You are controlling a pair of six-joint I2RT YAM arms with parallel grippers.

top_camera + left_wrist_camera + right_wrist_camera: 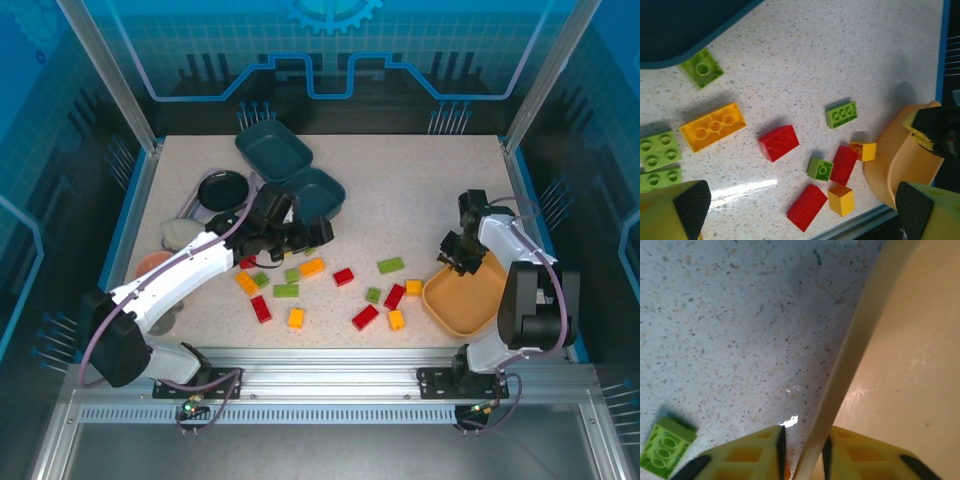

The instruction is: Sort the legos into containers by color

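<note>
1. Your right gripper (803,446) pinches the pale orange tray (468,308) at the table's (420,190) right edge, one finger either side of the rim.
2. Your left gripper (293,240) hangs wide open and empty, just near of the two teal trays (273,148) at the far left.
3. The legos (365,317), red, green and yellow, lie scattered loose across the table's near middle.
</note>
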